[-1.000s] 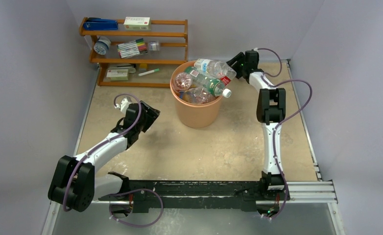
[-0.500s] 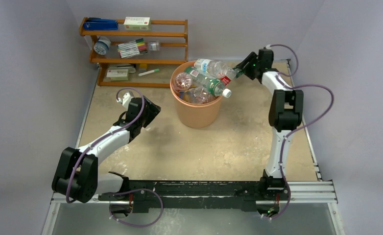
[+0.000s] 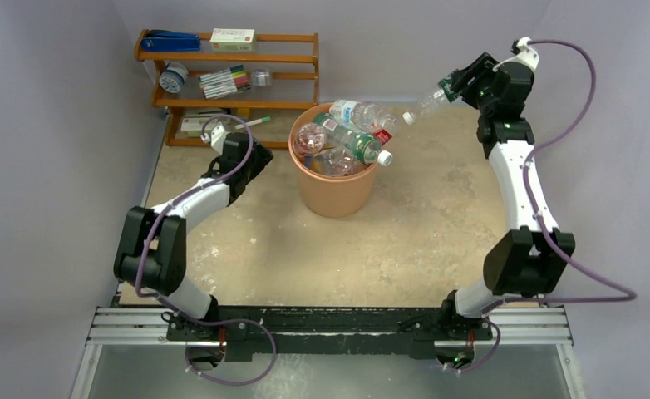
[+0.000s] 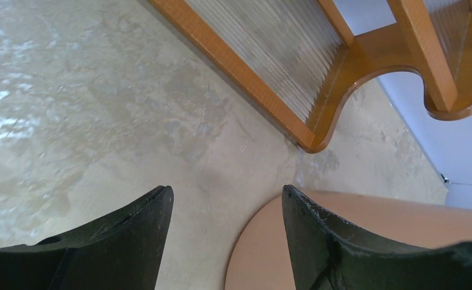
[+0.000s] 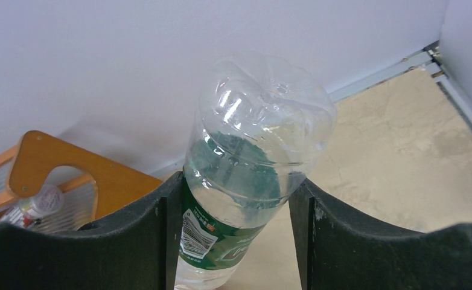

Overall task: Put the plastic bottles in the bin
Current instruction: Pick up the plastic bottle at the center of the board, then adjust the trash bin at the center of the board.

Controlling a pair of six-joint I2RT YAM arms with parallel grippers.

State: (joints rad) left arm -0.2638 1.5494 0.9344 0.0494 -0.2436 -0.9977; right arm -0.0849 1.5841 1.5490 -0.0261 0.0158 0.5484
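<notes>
Green-labelled clear bottle, clamped base-first in right gripper to the right of heaped orange bin; left gripper spread, empty; hazard: released bottle rolling off piled bottles onto table.

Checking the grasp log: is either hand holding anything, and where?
The right hand grips a green-labelled bottle around its labelled body; the left hand holds nothing.

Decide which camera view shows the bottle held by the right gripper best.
Right wrist: the bottle fills the frame, its clear body held in the right gripper. Top external shows it small, near the bin. Left wrist misses it.
</notes>
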